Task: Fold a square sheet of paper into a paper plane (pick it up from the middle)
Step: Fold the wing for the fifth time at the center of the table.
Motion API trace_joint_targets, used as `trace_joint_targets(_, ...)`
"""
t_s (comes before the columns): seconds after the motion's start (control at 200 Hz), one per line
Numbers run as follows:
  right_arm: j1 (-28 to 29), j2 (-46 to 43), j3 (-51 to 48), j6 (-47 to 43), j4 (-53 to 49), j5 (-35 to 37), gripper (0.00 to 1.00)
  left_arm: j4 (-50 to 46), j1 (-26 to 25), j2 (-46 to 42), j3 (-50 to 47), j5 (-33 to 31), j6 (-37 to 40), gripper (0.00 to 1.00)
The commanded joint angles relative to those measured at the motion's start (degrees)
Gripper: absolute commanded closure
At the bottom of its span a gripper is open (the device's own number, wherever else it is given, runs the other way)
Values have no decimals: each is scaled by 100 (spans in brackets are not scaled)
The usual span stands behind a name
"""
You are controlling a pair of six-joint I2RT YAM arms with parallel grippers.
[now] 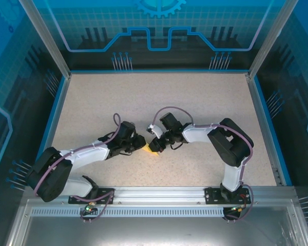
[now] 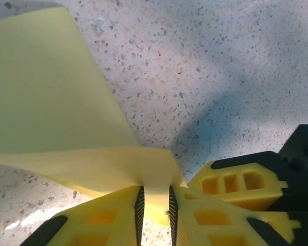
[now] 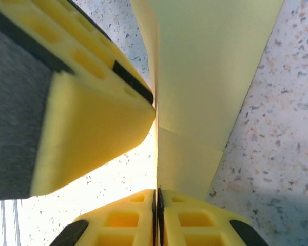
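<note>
Your two arms are bolted at the near edge of the tabletop (image 1: 159, 97). Each one bends out at the elbow, and then its forearm points in toward the middle. The left end effector (image 1: 139, 143) reaches in from the left. The right end effector (image 1: 157, 144) reaches in from the right. Their tips sit just beside each other.

The yellow paper (image 1: 152, 149) is between them, low over the tabletop and a bit nearer to you than the middle. From above you see a small bit of it, so you cannot tell there which way it points.

In the left wrist view, the left end effector is closing on the paper, with a strip of it between the two pads. From there the paper fans out wide, away from the fingers and to the left.

In the right wrist view, the right end effector's fingers press together on the paper's thin edge. The paper stands on edge. Its long side runs straight away from the fingers, and a fold line (image 3: 190, 138) crosses it.
</note>
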Motion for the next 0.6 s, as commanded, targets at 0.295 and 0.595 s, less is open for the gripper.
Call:
trace_joint_targets(0.295, 9, -51, 176, -219, -408, 122, 87, -133, -13, 207, -174, -230, -173, 89)
trace_joint_targets(0.595, 53, -74, 134, -110, -371, 68, 78, 10, -13, 371, -151, -184, -209, 91)
